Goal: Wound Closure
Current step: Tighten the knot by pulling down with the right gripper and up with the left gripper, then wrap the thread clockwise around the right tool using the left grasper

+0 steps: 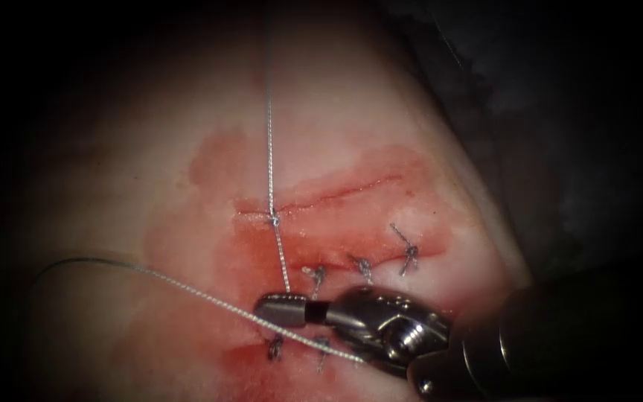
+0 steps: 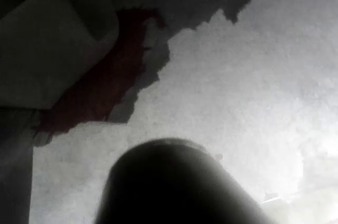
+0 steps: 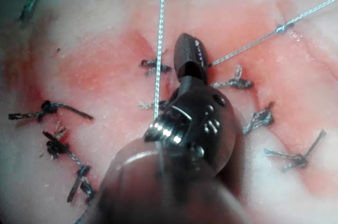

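Right tool (image 1: 280, 309) sat low over tissue (image 1: 150, 186), jaws clenched on thread (image 1: 269, 149) (strand ran from knot (image 1: 273, 219) at cut (image 1: 336, 192) down into jaws). Finished stitches (image 1: 364, 266) nearby, red fluid (image 1: 262, 253) around.

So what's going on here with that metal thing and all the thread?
A robot is practising stitching a cut in pork tissue. The right arm's pincer, coming in from the right, is shut on the thread, just below a knot tied at the cut. From that knot the thread runs tight, up and away. Several finished stitches with cut ends sit nearby, amid red fluid. I can't spot the needle.
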Controlling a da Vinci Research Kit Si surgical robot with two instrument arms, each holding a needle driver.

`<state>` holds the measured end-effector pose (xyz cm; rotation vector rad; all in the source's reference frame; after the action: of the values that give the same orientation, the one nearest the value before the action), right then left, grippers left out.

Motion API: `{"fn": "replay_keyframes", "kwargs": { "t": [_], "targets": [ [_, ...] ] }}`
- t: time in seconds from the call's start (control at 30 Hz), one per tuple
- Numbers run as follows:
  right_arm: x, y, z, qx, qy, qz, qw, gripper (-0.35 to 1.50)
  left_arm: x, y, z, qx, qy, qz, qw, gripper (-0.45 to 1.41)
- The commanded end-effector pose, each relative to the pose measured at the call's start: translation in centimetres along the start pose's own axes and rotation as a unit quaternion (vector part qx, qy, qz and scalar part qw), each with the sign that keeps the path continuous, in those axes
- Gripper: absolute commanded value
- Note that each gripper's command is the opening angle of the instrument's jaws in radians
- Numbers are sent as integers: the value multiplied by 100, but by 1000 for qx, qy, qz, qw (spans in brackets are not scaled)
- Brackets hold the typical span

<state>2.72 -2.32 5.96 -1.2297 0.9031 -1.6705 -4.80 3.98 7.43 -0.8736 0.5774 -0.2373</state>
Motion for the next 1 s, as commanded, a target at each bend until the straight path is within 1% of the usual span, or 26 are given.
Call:
{"fn": "replay_keyframes", "kwargs": {
  "t": [0.03,0.1,0.2,0.23,0.43,0.57,0.8,1.0],
  "targets": [
    [5,-1,6,-1,0,0,1000,-35,-8,17,8,1,1,-15,1000,-45],
    [5,0,8,-1,0,0,1000,-35,-7,42,14,-9,4,-29,1000,-45],
    [6,3,8,-1,0,0,1000,-35,-11,53,16,-18,8,-37,999,-45],
    [6,4,8,-2,0,0,1000,-35,-10,57,17,-20,14,-30,999,-45],
    [7,4,10,0,-1,0,1000,-35,-7,57,19,-24,32,-16,999,-45],
    [10,7,11,-3,2,-1,1000,-35,-4,56,20,-22,60,-6,998,-45],
    [18,5,13,-4,9,-5,1000,-35,-4,67,23,-19,68,-5,998,-45],
    [18,6,13,-5,10,-6,1000,-35,-4,69,24,-19,68,-5,997,-45]
  ]
}}
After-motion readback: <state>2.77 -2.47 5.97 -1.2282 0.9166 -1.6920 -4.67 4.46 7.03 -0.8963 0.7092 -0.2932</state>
